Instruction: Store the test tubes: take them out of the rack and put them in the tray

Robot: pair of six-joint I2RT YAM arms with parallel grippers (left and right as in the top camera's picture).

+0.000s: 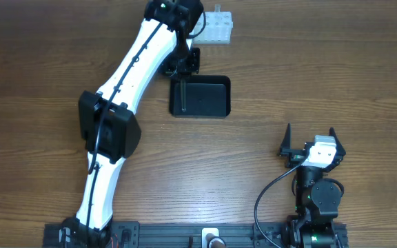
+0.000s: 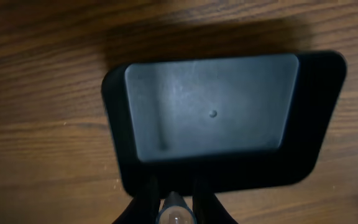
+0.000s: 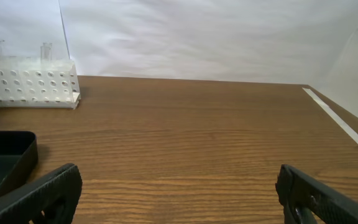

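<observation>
From above, the left gripper point(image 1: 185, 63) hangs over the far-left edge of the black tray point(image 1: 216, 103), its fingers hard to make out against the dark housing. A test tube point(image 1: 182, 96) shows as a thin pale line running down the tray's left side, and whether its lower end touches the tray floor cannot be told. The clear rack point(image 1: 217, 27) stands just beyond the tray, partly covered by the arm and cut close to the picture's top edge. The right gripper point(image 1: 311, 134) rests well apart, low on the right, with its jaws spread wide and nothing between them. In the left wrist view the two fingers are clamped on the tube, of which only the rounded glass end shows at the edge, with the tray's bare grey floor and dark rim below. In the right wrist view the two dark fingers stand far apart. The rack sits far off with two tubes upright in it, their tops faint against the backdrop, and only a corner of the tray shows. The surface point(image 1: 322, 62) is brown wood grain, with a pale strip point(image 3: 340, 121) along one edge and a white sheet point(image 3: 216, 37) behind.
</observation>
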